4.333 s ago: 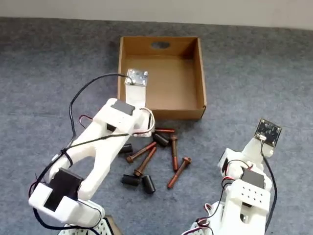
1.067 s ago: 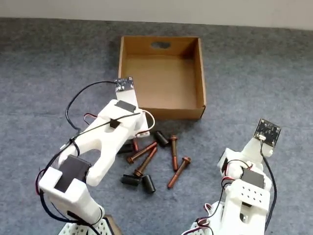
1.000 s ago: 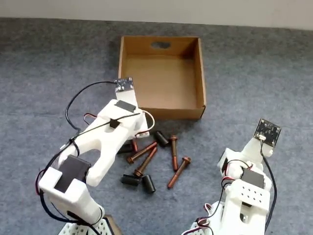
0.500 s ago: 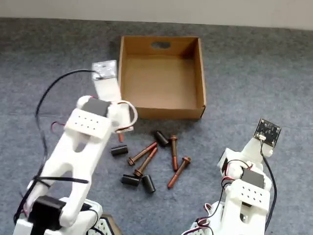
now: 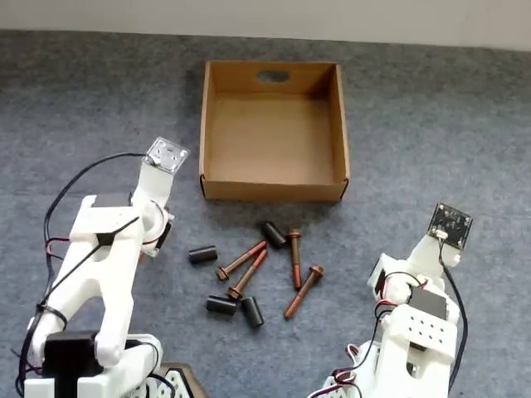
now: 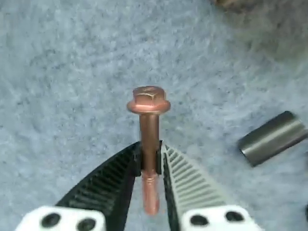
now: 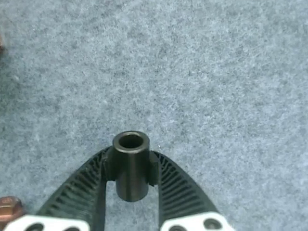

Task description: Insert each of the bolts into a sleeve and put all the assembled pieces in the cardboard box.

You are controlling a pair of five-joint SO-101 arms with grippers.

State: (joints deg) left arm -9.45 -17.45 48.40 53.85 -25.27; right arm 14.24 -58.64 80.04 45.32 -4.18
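Pulling back from the pile [image 5: 253, 278], the left pincer [image 6: 150, 150] is clamping a bolt [image 6: 149, 103], head jutting past its tips, while the right pincer [image 7: 131, 161] is gripping a sleeve [image 7: 131, 180] between its tips, so insertion looks next.

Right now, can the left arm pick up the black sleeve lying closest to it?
Probably not yet. Nothing blocks the sleeve, which lies alone on the carpet, but the left gripper is shut on a bolt, so it has no free grip.
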